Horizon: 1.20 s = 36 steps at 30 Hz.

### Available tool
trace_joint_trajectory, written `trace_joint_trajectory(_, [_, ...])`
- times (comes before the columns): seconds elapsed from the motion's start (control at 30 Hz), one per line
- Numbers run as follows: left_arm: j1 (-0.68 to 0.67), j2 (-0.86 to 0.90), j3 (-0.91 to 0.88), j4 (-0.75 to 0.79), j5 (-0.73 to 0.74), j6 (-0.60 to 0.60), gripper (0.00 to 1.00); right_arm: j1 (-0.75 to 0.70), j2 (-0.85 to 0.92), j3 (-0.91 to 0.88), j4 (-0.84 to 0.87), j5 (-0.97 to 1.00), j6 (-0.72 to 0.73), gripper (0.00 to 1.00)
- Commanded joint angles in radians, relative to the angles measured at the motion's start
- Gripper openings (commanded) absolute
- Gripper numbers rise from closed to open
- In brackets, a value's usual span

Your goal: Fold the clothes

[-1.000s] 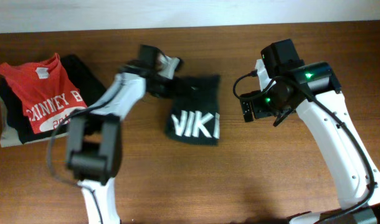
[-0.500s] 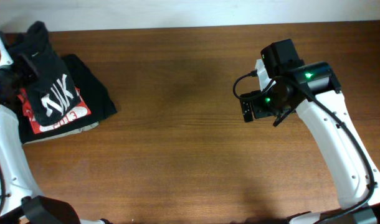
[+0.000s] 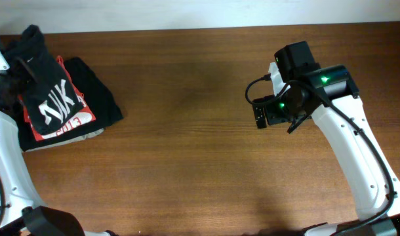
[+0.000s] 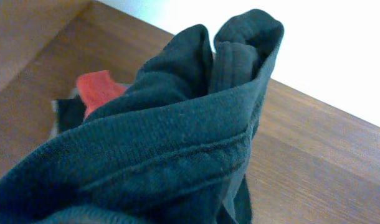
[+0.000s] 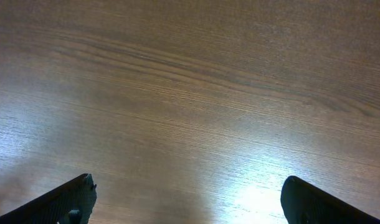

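My left end effector [image 3: 4, 84] sits at the far left edge of the table [image 3: 187, 144], buried in the dark T-shirt [image 3: 50, 98]. Bunched fabric [image 4: 177, 155] fills its wrist camera and hides the fingers, but they are closed on it. The T-shirt, white letters up, hangs from my left fingers over the red T-shirt [image 3: 82, 122] on the stack of folded black garments [image 3: 98, 92]. My right end effector [image 5: 187, 190] hangs well apart over bare wood, fingers spread wide, holding nothing.

A robotics lab: two robot arms [image 3: 347, 151] at a wooden table [image 3: 187, 164], white wall [image 3: 187, 12] behind.
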<state>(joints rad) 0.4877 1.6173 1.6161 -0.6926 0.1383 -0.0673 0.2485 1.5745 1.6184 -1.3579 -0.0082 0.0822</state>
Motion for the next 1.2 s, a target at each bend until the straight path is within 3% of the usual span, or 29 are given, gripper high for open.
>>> trace_joint_trajectory(0.0, [0.008, 0.023, 0.015, 0.03, -0.273, 0.008, 0.01, -0.002, -0.009, 0.002, -0.001, 0.004, 0.004, 0.99])
trace_joint_trajectory(0.03, [0.019, 0.061, 0.015, 0.031, -0.34, 0.007, 0.27, -0.001, -0.009, 0.002, -0.002, 0.004, 0.004, 0.99])
trace_joint_trajectory(0.07, [0.04, 0.099, 0.015, 0.006, -0.374, -0.035, 0.99, -0.001, -0.009, 0.002, -0.005, 0.004, 0.003, 0.99])
trace_joint_trajectory(0.13, [0.063, 0.097, 0.015, -0.064, -0.375, -0.134, 0.99, -0.002, -0.009, 0.002, -0.016, 0.005, 0.003, 0.99])
trace_joint_trajectory(0.27, [-0.011, -0.063, 0.016, -0.106, -0.465, -0.135, 0.99, -0.002, -0.009, 0.002, -0.017, 0.004, 0.003, 0.99])
trace_joint_trajectory(0.37, [-0.243, -0.196, 0.016, -0.144, -0.395, -0.141, 0.99, -0.002, -0.009, 0.002, -0.016, 0.003, 0.004, 0.99])
trace_joint_trajectory(0.47, [-0.546, -0.194, 0.015, -0.231, -0.388, -0.141, 0.99, -0.001, -0.009, 0.002, -0.014, 0.0, 0.003, 0.99])
trace_joint_trajectory(0.53, [-0.644, -0.172, 0.015, -0.296, -0.384, -0.112, 0.99, -0.001, -0.009, 0.002, 0.04, -0.002, 0.003, 0.99])
trace_joint_trajectory(0.6, [-0.683, -0.159, 0.015, -0.435, -0.29, -0.035, 0.99, -0.002, -0.009, 0.002, 0.13, -0.003, 0.002, 0.99])
trace_joint_trajectory(0.67, [-0.676, -0.161, 0.016, -0.618, -0.284, -0.037, 0.99, -0.034, -0.01, 0.002, 0.171, -0.002, 0.053, 0.99])
trace_joint_trajectory(0.77, [-0.652, -0.186, 0.015, -0.784, -0.288, -0.056, 0.99, -0.188, -0.052, 0.002, 0.188, -0.06, 0.147, 0.99])
trace_joint_trajectory(0.83, [-0.652, -0.282, -0.005, -0.739, -0.296, -0.076, 0.99, -0.264, -0.113, 0.002, 0.139, -0.074, 0.147, 0.99])
trace_joint_trajectory(0.97, [-0.653, -0.549, -0.153, -0.562, -0.336, -0.077, 0.99, -0.284, -0.256, -0.006, 0.126, -0.034, 0.158, 0.99])
trace_joint_trajectory(1.07, [-0.653, -0.812, -0.355, -0.433, -0.371, -0.073, 0.99, -0.283, -0.414, -0.089, 0.199, -0.024, 0.162, 0.99])
trace_joint_trajectory(1.17, [-0.653, -1.032, -0.526, -0.392, -0.354, -0.074, 0.99, -0.283, -0.629, -0.288, 0.292, 0.033, 0.163, 0.99])
